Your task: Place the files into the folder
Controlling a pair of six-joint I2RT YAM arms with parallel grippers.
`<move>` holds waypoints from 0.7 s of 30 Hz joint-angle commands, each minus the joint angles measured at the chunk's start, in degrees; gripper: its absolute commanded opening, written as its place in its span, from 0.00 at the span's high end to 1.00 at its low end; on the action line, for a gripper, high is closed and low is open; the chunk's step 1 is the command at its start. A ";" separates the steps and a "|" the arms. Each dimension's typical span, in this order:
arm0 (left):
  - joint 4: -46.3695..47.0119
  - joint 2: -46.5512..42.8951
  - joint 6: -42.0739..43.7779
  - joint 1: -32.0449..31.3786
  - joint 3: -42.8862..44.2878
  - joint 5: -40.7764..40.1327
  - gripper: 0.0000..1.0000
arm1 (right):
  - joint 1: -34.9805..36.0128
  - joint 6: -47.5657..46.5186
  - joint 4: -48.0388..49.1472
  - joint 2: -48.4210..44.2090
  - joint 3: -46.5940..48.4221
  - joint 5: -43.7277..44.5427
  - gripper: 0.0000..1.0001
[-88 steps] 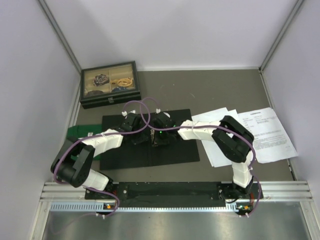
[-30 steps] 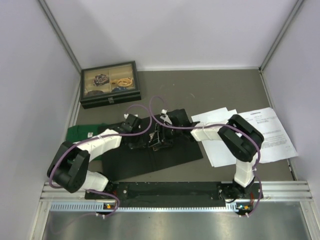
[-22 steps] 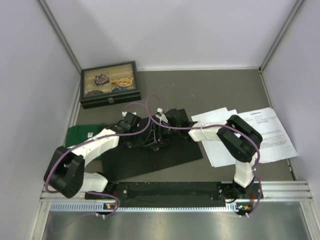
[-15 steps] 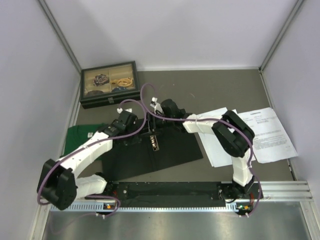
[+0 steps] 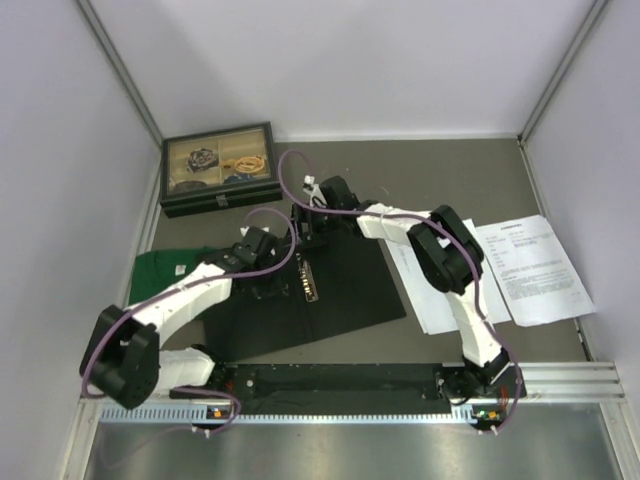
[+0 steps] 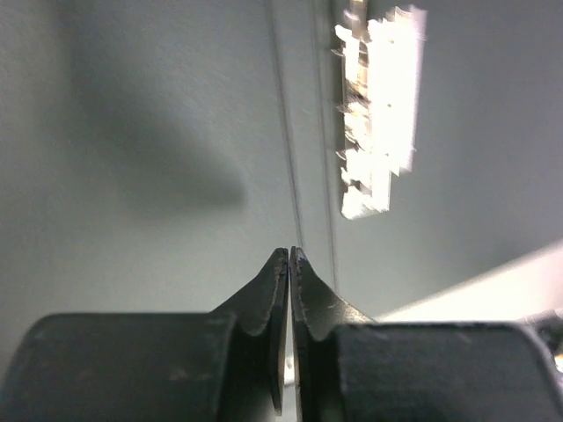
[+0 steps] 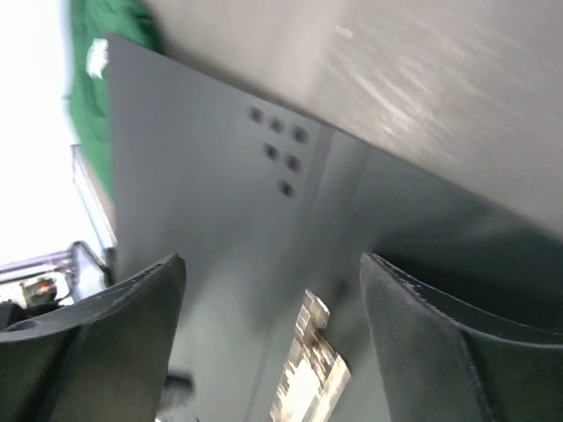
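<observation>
Left wrist: folder (image 6: 158,105) lies just under left pincer (image 6: 289,255).

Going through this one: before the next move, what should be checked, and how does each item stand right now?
1. The folder lies open, black inside up: ok.
2. The metal clip is uncovered: ok. Raised or flat: cannot tell.
3. The files are in the folder: not ok; they lie outside it, on the right arm's side.
4. The right gripper is open and empty: ok.
5. The left gripper is shut on nothing: ok.

Lab test cell: white panel walls (image 5: 350,60), alu frame rail (image 5: 560,378), grey tabletop (image 5: 430,175).
</observation>
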 commanded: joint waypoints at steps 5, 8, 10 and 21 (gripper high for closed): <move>2.95 16.95 -1.23 0.36 6.65 -8.62 1.00 | -5.97 -11.08 -28.14 -25.70 -9.91 24.17 0.15; 2.86 22.92 1.05 0.97 9.73 -10.90 1.00 | -12.29 -10.13 -29.67 -35.10 -20.02 30.08 0.14; 2.43 25.13 2.46 1.85 11.58 -12.49 1.00 | -15.64 -9.68 -30.19 -40.81 -25.81 31.84 0.14; -5.40 16.54 10.29 -0.50 25.19 -9.16 0.66 | -45.95 -10.12 -37.05 -46.73 -29.63 33.78 0.13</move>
